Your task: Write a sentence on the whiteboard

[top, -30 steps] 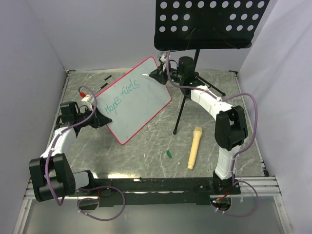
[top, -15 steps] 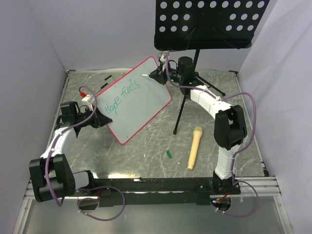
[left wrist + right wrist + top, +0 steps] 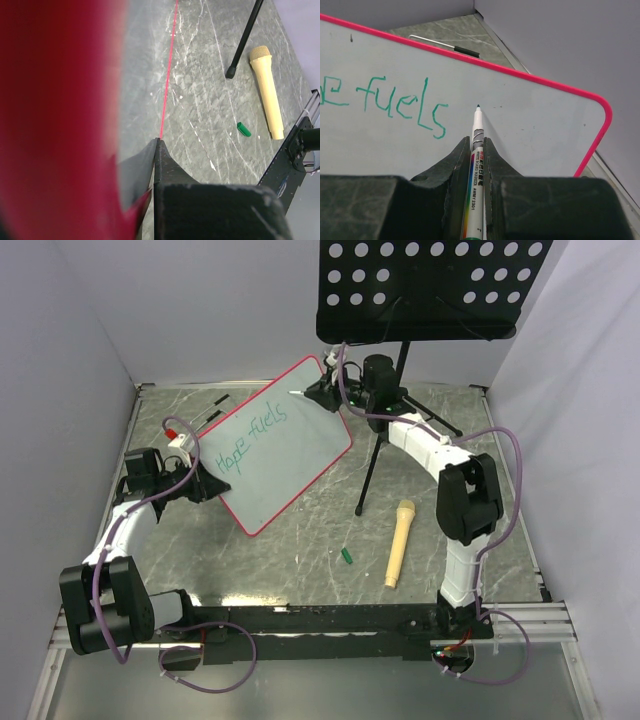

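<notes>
The whiteboard (image 3: pixel 290 455) with a pink-red frame is held tilted at the left middle of the table. The sentence (image 3: pixel 250 435) reads "Hope fuels" in teal-green. My left gripper (image 3: pixel 208 485) is shut on the board's lower left edge. In the left wrist view that edge is a red blur (image 3: pixel 60 100) beside my finger (image 3: pixel 172 172). My right gripper (image 3: pixel 322 393) is shut on a white marker (image 3: pixel 476 145). Its tip is close to the board (image 3: pixel 535 125), just right of "fuels" (image 3: pixel 402 102). I cannot tell if the tip touches.
A black perforated music stand (image 3: pixel 425 285) on tripod legs (image 3: pixel 372 475) stands behind and right of the board. A tan microphone (image 3: pixel 398 542) and a green marker cap (image 3: pixel 346 556) lie at front right. A black-tipped stick (image 3: pixel 212 408) lies behind the board.
The right arm's elbow has shifted slightly left. The marker tip stays just right of "fuels". The writing and the left arm look the same.
</notes>
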